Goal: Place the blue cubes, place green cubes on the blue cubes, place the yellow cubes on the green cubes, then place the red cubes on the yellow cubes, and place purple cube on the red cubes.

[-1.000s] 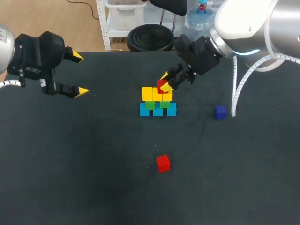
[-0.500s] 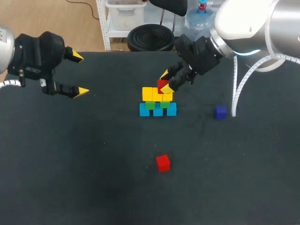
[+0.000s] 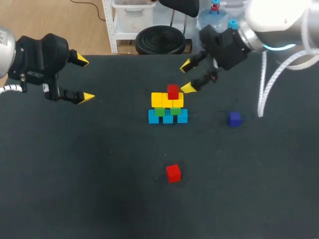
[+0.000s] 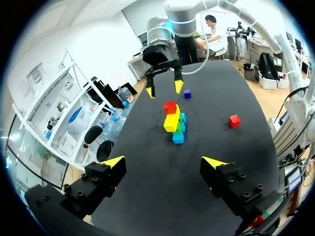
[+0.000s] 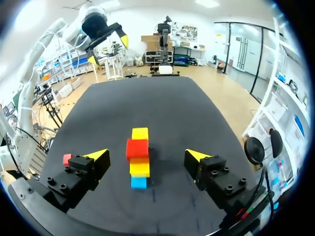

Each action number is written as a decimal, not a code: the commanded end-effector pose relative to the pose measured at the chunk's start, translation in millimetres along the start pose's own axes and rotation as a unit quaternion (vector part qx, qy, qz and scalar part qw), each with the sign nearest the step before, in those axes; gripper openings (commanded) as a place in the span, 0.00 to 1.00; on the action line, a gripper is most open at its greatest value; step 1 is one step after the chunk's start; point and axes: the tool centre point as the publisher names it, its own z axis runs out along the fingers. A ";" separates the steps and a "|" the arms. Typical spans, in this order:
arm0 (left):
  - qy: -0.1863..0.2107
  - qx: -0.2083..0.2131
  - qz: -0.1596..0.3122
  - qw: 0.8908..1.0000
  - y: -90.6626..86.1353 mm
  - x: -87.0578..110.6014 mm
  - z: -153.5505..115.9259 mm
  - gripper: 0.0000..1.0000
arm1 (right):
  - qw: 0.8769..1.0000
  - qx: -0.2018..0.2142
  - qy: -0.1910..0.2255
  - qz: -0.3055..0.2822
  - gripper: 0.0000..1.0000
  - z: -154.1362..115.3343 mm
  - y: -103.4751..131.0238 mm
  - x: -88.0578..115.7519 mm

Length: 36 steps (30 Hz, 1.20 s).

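Now I'm eyeing the loose red cube [image 3: 173,173], lower centre: probably light and rigid, best pinched across opposite flat faces. Right gripper [image 3: 187,76] is hanging wide open.

Matt table [image 3: 75,194]; smooth red cube [image 3: 173,173]

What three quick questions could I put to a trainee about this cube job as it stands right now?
1. True or false: the upper red cube rests on the yellow cubes.
2. Which cubes lie alone on the table? A) the loose red cube and the purple cube; B) two green cubes; C) one yellow cube.
3. Fill in: the right arm's jaws stand ____ and hold nothing.
Key: 1 true; 2 A; 3 open.
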 end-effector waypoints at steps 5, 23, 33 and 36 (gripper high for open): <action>-0.005 0.000 0.002 1.000 -0.4 2.4 -0.7 1.00 | 0.999 0.046 -0.028 -0.003 1.00 -69.3 9.8 35.2; -0.005 0.000 0.002 1.000 -0.4 2.4 -0.7 1.00 | 0.987 0.119 -0.103 0.021 1.00 -148.1 17.1 86.5; -0.005 0.000 0.002 1.000 -0.4 2.4 -0.7 1.00 | 0.992 0.083 -0.094 -0.003 1.00 -151.2 23.1 92.5; -0.005 0.000 0.002 1.000 -0.4 2.4 -0.7 1.00 | 0.992 0.083 -0.094 -0.003 1.00 -151.2 23.1 92.5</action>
